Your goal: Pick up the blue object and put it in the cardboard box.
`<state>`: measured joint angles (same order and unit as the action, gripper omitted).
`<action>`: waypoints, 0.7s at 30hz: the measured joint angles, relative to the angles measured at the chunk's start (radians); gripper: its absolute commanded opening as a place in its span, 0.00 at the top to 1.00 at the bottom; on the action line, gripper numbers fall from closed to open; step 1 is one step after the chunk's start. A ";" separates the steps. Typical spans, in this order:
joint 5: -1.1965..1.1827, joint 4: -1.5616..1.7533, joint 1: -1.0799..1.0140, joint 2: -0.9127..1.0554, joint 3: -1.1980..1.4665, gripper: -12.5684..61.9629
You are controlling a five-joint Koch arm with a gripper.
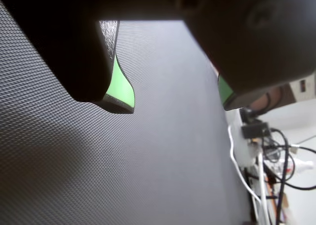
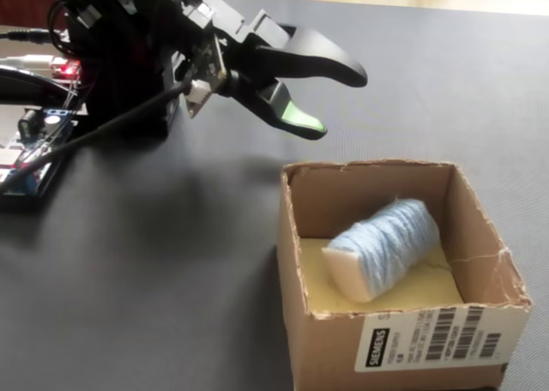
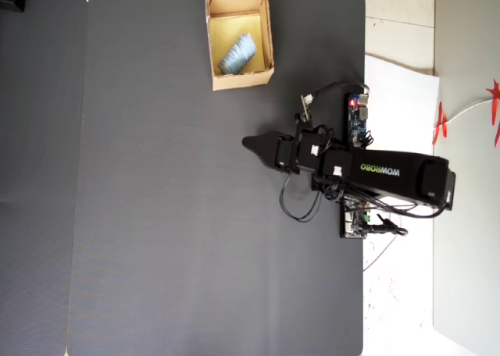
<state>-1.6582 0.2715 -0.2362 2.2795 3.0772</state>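
The blue object (image 2: 386,245) is a pale blue ribbed wad lying inside the cardboard box (image 2: 326,348), resting on its yellowish floor. The overhead view shows the blue object (image 3: 237,53) in the cardboard box (image 3: 242,80) near the top of the mat. My gripper (image 2: 339,102) hangs above the mat, up and to the left of the box in the fixed view, apart from it. Its jaws stand open with nothing between them. In the wrist view the gripper (image 1: 177,105) shows two green pads (image 1: 121,87) with bare mat in the wide gap.
A dark textured mat (image 3: 156,215) covers the table. Circuit boards (image 3: 357,114) and cables (image 1: 266,156) sit by the arm's base at the mat's edge. A white surface (image 3: 398,293) lies beyond that edge.
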 measured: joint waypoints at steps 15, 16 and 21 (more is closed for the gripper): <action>-0.003 -0.149 0.025 0.000 0.002 0.37; -0.003 -0.149 0.025 0.000 0.002 0.37; -0.003 -0.149 0.023 0.000 0.002 0.37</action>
<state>-1.6613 0.1227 -0.2132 2.2795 3.0787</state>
